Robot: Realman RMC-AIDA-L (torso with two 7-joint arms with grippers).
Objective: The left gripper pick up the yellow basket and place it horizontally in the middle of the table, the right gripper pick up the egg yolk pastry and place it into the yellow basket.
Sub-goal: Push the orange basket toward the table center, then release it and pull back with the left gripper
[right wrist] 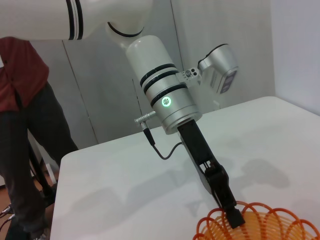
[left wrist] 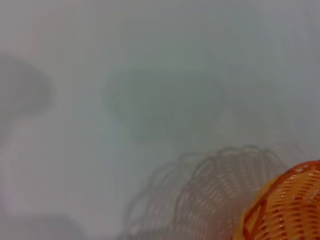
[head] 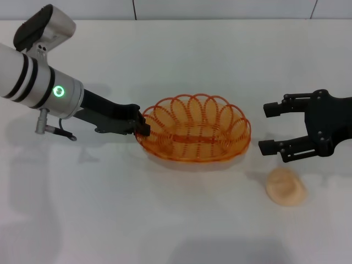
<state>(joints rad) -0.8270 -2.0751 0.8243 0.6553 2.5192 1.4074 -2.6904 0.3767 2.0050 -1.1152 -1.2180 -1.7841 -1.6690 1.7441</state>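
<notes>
The orange basket [head: 193, 128] is at the middle of the white table [head: 110, 220], its long side running left to right. My left gripper [head: 144, 125] is shut on the basket's left rim; the right wrist view shows it [right wrist: 232, 215] pinching the rim [right wrist: 260, 222]. The left wrist view shows only a corner of the basket [left wrist: 287, 207] and its shadow on the table. My right gripper [head: 268, 127] is open and empty, just right of the basket. The egg yolk pastry [head: 285, 187] lies on the table in front of the right gripper, apart from it.
A person in a red top [right wrist: 20, 125] stands beyond the table's far edge, seen in the right wrist view. The table's far edge [head: 176, 21] meets a pale wall.
</notes>
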